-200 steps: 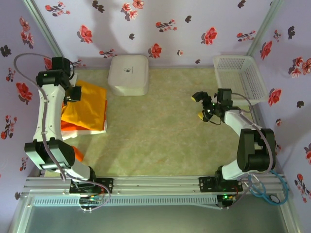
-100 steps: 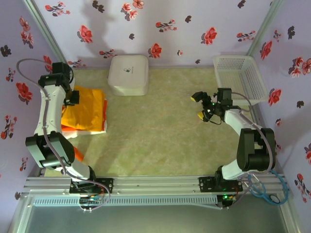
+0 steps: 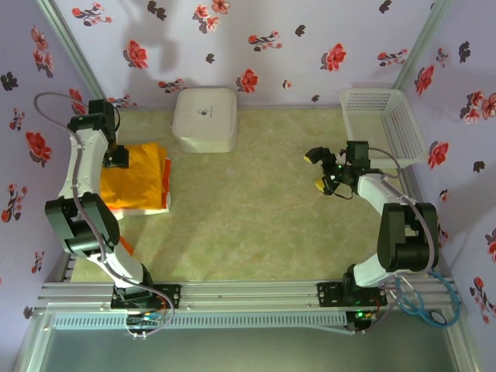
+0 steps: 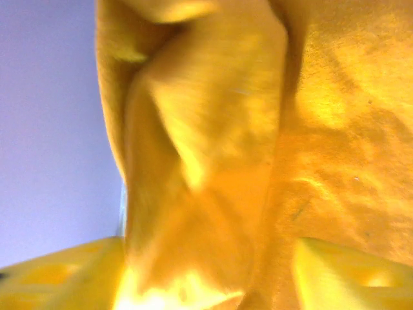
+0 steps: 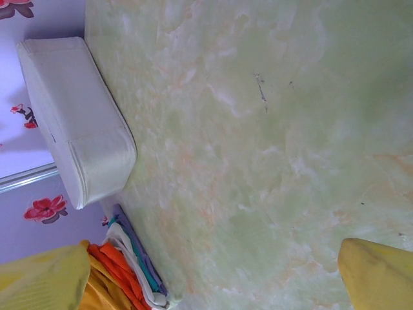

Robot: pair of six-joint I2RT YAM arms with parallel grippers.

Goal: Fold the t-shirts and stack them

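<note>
Nearest me, seen from above, a corner of the red-orange shirt (image 3: pixel 124 246) pokes out beside my left arm at the left edge of the counter (image 3: pixel 248 232). Just past it lies the mustard shirt (image 3: pixel 139 177), folded on top of the pile. The white shirt (image 3: pixel 147 208) shows as a thin rim along its near and right sides. From above the fold looks about square, so I cannot name a long axis.

My left tool (image 3: pixel 118 155) sits at the pile's far left corner. The left wrist view adds what the top view cannot: the fingers (image 4: pixel 348 274) are spread wide, with a ridge of mustard cloth rising between them and nothing pinched.

My right tool (image 3: pixel 316 170) hangs over the counter well to the right, its fingers (image 5: pixel 377 278) wide apart and gripping nothing. Its wrist view catches the pile edge-on in layers: mustard, red-orange, white.

Farther back, the box (image 3: pixel 204 118) stands closed, so its contents are unseen. The basket (image 3: pixel 384 120) sits in the far right corner.
</note>
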